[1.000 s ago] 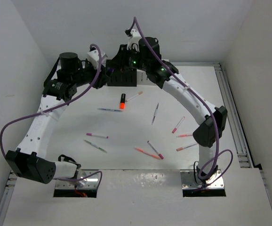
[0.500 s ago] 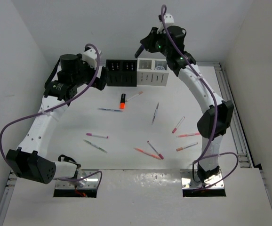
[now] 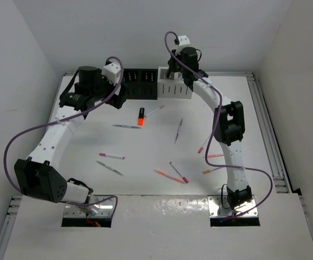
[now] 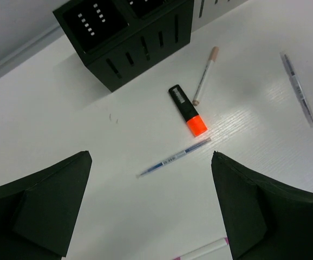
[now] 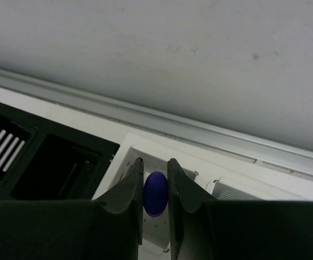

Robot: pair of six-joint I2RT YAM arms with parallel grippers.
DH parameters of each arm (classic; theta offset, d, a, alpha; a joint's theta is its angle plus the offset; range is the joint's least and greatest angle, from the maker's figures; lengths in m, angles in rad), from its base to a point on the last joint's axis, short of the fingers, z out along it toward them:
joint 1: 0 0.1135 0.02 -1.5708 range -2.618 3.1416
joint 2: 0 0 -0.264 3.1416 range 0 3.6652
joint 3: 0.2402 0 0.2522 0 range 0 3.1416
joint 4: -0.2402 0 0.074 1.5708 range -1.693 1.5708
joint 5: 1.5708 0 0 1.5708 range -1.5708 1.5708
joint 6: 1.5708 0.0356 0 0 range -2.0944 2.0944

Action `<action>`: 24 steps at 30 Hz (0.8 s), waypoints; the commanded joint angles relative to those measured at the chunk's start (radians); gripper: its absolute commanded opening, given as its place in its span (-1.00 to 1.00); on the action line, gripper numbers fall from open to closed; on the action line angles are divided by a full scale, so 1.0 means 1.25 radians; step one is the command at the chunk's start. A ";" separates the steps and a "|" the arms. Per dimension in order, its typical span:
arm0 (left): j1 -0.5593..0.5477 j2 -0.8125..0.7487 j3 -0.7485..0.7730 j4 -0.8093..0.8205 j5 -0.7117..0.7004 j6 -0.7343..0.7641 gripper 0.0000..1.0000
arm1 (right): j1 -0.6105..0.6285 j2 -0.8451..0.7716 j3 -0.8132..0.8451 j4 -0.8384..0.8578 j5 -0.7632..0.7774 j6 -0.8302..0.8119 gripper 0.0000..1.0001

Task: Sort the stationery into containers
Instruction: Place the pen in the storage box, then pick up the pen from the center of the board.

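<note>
Purple pen point(image 5: 155, 201) above white box point(image 3: 174, 90), black box point(image 3: 141, 90) adj.; other pens point(image 3: 112, 156) scattered.

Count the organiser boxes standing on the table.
2: the black box at the far edge of the table, and the white box right beside it on the right. None seem hidden.

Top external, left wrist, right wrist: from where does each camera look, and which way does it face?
Top external: above and behind the bases, looking down on the table; both arms show.
Left wrist: on the left arm, looking down at the highlighter and black box; the open left gripper frames it.
Right wrist: facing the back wall over the white box; the right gripper pinches a purple item.
Shared: top and left wrist both show highlighter and black box.
</note>
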 commanded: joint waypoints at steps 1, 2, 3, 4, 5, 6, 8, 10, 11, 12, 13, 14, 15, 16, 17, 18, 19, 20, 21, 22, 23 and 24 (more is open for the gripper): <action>0.009 0.031 -0.008 0.005 0.002 0.028 1.00 | 0.008 -0.017 0.024 0.061 0.017 -0.032 -1.00; 0.009 0.040 -0.012 0.006 0.002 0.029 1.00 | 0.012 -0.017 0.016 0.060 0.017 -0.036 -1.00; 0.007 0.050 -0.023 0.019 -0.002 0.020 1.00 | 0.014 -0.017 0.002 0.056 0.022 -0.048 -0.98; 0.000 0.067 -0.030 0.030 -0.007 0.012 1.00 | 0.019 -0.017 -0.001 0.048 0.026 -0.055 -0.80; -0.005 0.077 -0.036 0.041 -0.020 0.001 1.00 | 0.023 -0.017 -0.004 0.043 0.036 -0.060 -0.29; -0.013 0.102 -0.044 0.072 -0.050 -0.053 1.00 | 0.024 -0.020 -0.012 0.040 0.049 -0.063 -0.09; -0.051 0.138 -0.040 0.084 -0.158 -0.117 1.00 | 0.024 -0.040 -0.021 0.021 0.046 -0.048 0.20; -0.088 0.194 -0.030 0.087 -0.253 -0.178 1.00 | 0.022 -0.066 -0.034 0.005 0.018 -0.038 0.22; -0.101 0.209 -0.031 0.088 -0.266 -0.196 1.00 | 0.023 -0.102 -0.053 -0.012 0.008 -0.032 0.22; -0.108 0.225 -0.032 0.092 -0.270 -0.219 0.98 | 0.022 -0.119 -0.064 -0.021 0.002 -0.019 0.23; -0.129 0.250 -0.044 0.100 -0.285 -0.229 0.94 | 0.021 -0.165 -0.077 -0.038 -0.020 -0.010 0.23; -0.140 0.258 -0.052 0.127 -0.301 -0.253 0.89 | 0.019 -0.188 -0.109 -0.048 -0.031 0.009 0.22; -0.155 0.278 -0.057 0.139 -0.321 -0.263 0.83 | 0.013 -0.213 -0.129 -0.055 -0.043 0.022 0.23; -0.160 0.289 -0.058 0.143 -0.335 -0.274 0.79 | 0.010 -0.238 -0.146 -0.083 -0.053 0.034 0.23; -0.164 0.302 -0.052 0.152 -0.348 -0.291 0.76 | 0.001 -0.292 -0.194 -0.095 -0.080 0.054 0.23; -0.172 0.329 -0.046 0.153 -0.358 -0.299 0.71 | -0.005 -0.320 -0.223 -0.102 -0.095 0.064 0.23; -0.173 0.347 -0.037 0.151 -0.382 -0.308 0.67 | -0.010 -0.351 -0.250 -0.112 -0.106 0.071 0.23; -0.173 0.361 -0.020 0.145 -0.394 -0.318 0.63 | -0.016 -0.381 -0.311 -0.117 -0.123 0.077 0.22; -0.172 0.393 -0.010 0.140 -0.396 -0.336 0.52 | -0.030 -0.436 -0.339 -0.125 -0.133 0.088 0.23; -0.174 0.410 0.002 0.133 -0.411 -0.344 0.49 | -0.039 -0.458 -0.360 -0.146 -0.145 0.093 0.22; -0.173 0.425 0.020 0.121 -0.416 -0.358 0.45 | -0.052 -0.476 -0.397 -0.162 -0.162 0.096 0.21; -0.174 0.453 0.028 0.117 -0.418 -0.364 0.40 | -0.063 -0.514 -0.415 -0.176 -0.172 0.097 0.21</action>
